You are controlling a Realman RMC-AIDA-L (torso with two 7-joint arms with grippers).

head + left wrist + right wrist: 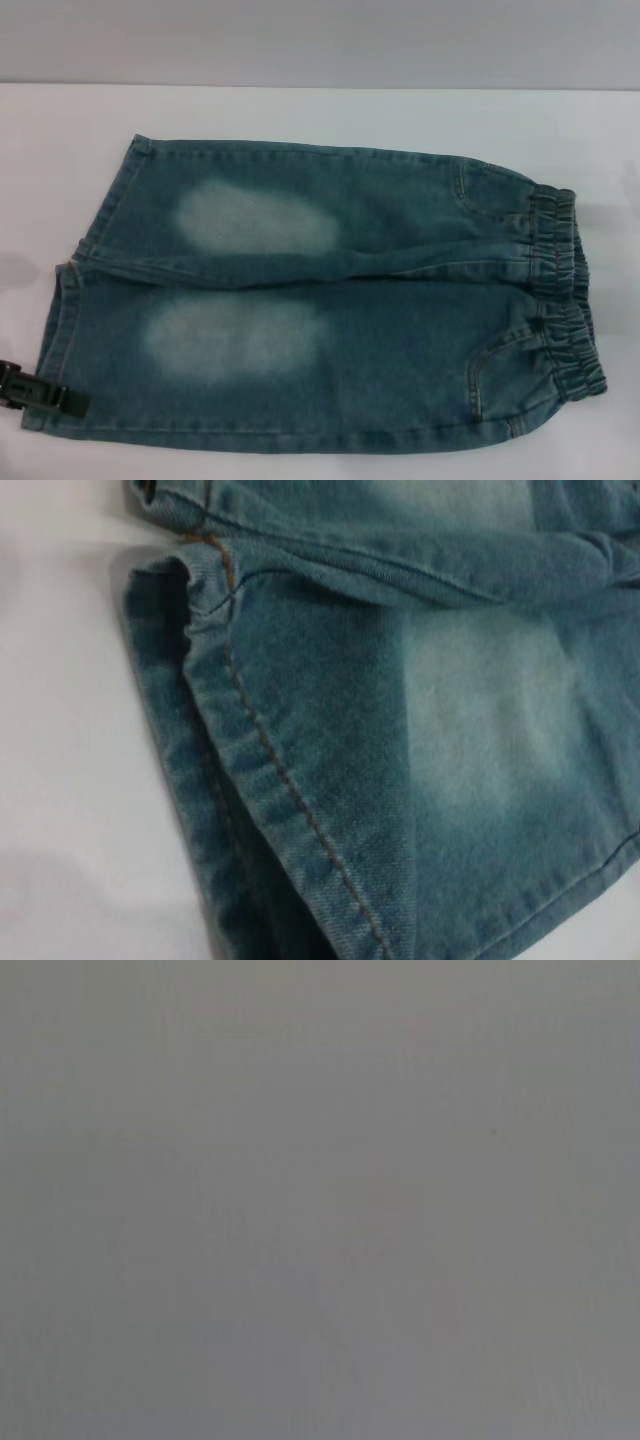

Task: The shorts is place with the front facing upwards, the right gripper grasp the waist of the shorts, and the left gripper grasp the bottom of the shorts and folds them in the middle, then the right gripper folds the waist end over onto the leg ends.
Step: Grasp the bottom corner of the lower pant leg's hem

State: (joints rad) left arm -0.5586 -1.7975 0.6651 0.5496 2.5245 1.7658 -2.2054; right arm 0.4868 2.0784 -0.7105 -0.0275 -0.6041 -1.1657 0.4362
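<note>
Left hand (40,392) apparently touching leg ends (70,300).

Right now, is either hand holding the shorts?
Cannot be told: the left hand sits at the near leg hem of the shorts; the right hand isn't visible.

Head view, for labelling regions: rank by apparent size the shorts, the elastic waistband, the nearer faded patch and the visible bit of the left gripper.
1. Shorts
2. Nearer faded patch and elastic waistband: too similar in area to rank
3. Left gripper, only a small black part showing at the nearer hem
</note>
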